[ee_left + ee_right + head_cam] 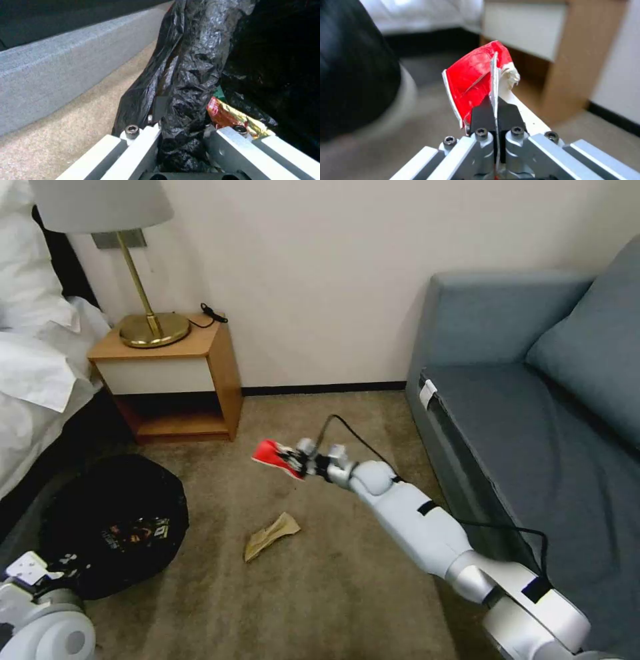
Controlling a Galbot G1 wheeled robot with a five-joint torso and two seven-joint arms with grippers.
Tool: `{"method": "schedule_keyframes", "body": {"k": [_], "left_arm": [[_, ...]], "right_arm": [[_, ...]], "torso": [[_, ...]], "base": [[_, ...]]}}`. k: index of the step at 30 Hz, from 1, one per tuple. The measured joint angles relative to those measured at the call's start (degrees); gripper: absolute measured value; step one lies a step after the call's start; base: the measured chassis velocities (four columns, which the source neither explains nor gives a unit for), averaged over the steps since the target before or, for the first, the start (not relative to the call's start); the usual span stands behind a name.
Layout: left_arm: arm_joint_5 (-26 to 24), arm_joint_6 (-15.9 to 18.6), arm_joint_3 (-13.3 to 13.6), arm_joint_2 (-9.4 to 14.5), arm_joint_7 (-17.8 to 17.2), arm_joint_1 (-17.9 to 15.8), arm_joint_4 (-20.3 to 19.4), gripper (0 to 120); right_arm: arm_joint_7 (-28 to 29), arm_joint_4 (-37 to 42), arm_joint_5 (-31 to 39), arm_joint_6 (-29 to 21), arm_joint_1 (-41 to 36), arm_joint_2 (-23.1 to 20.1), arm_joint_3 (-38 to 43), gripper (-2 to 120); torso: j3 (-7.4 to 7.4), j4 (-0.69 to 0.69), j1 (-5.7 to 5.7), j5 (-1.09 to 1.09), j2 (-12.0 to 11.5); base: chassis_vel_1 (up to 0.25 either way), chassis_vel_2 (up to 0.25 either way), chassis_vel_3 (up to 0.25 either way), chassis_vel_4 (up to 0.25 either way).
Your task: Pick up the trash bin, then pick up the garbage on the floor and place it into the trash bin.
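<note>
The black bag-lined trash bin [113, 520] sits low at the left, and my left gripper [50, 573] is shut on its rim. In the left wrist view the crinkled bag edge [186, 100] runs between the fingers, and a yellow-and-red wrapper [233, 118] lies inside. My right gripper [303, 463] hangs above the carpet mid-view, shut on a red snack packet [275, 457]. The right wrist view shows the black pads [483, 115] pinching the packet [471, 75]. A crumpled brown paper bag [270, 535] lies on the carpet below the packet.
A wooden nightstand [177, 380] with a brass lamp [150, 323] stands against the wall behind the bin. White bedding [33, 360] is at the far left. A grey-blue sofa [533, 433] lines the right side. Open carpet lies between bin and sofa.
</note>
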Motion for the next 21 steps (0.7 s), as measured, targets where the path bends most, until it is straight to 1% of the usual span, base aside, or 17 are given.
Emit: {"method": "schedule_keyframes", "body": {"k": [1,2,3,5,6,10,16,20,21], "left_arm": [[0.1,0.0,0.0,0.1,0.0,0.0,0.0,0],[0.3,0.1,0.1,0.4,0.0,-0.2,0.0,0],[0.3,0.1,0.1,0.4,0.0,-0.2,0.0,0],[0.4,0.4,0.1,0.7,-0.1,-0.6,0.0,0],[0.4,0.4,0.1,0.7,-0.1,-0.6,0.0,0],[1.1,0.8,0.4,0.6,-0.5,-1.4,0.0,0],[2.1,0.9,0.7,0.1,-0.7,-1.9,0.2,0],[2.5,1.1,1.1,-0.5,-0.7,-2.2,0.1,0],[2.5,1.1,1.1,-0.5,-0.7,-2.2,0.1,0]], "right_arm": [[0.7,1.2,1.2,-0.3,0.2,0.3,-0.8,0],[2.3,4.2,4.5,-1.2,0.6,1.1,-2.8,0],[2.3,4.2,4.5,-1.2,0.6,1.1,-2.8,0],[3.8,8.1,7.8,-2.7,0.9,1.8,-5.0,0],[3.8,8.1,7.8,-2.7,0.9,1.8,-5.0,0],[6.3,13.9,13.0,-4.5,0.9,2.8,-9.0,0],[7.5,15.9,15.7,-5.0,0.4,4.5,-11.7,0],[7.8,15.3,16.0,-4.9,0.0,7.6,-14.6,0],[7.8,15.3,16.0,-4.9,0.0,7.6,-14.6,0]], "torso": [[0.00,0.00,0.00,0.00,0.0],[0.00,0.01,0.00,0.00,0.0],[0.00,0.01,0.00,0.00,0.0],[0.00,0.00,0.00,0.00,0.0],[0.00,0.00,0.00,0.00,0.0],[0.00,-0.01,0.00,0.00,0.0],[0.00,-0.01,0.00,0.00,0.0],[0.00,-0.01,0.00,0.00,0.0],[0.00,-0.01,0.00,0.00,0.0]], "base": [[0.000,0.000,0.000,0.000],[0.000,0.000,0.000,0.000],[0.000,0.000,0.000,0.000],[0.000,0.000,0.000,0.000],[0.000,0.000,0.000,0.000],[0.000,0.000,0.000,0.000],[0.000,0.000,0.000,0.000],[0.000,0.000,0.000,0.000],[0.000,0.000,0.000,0.000]]}}
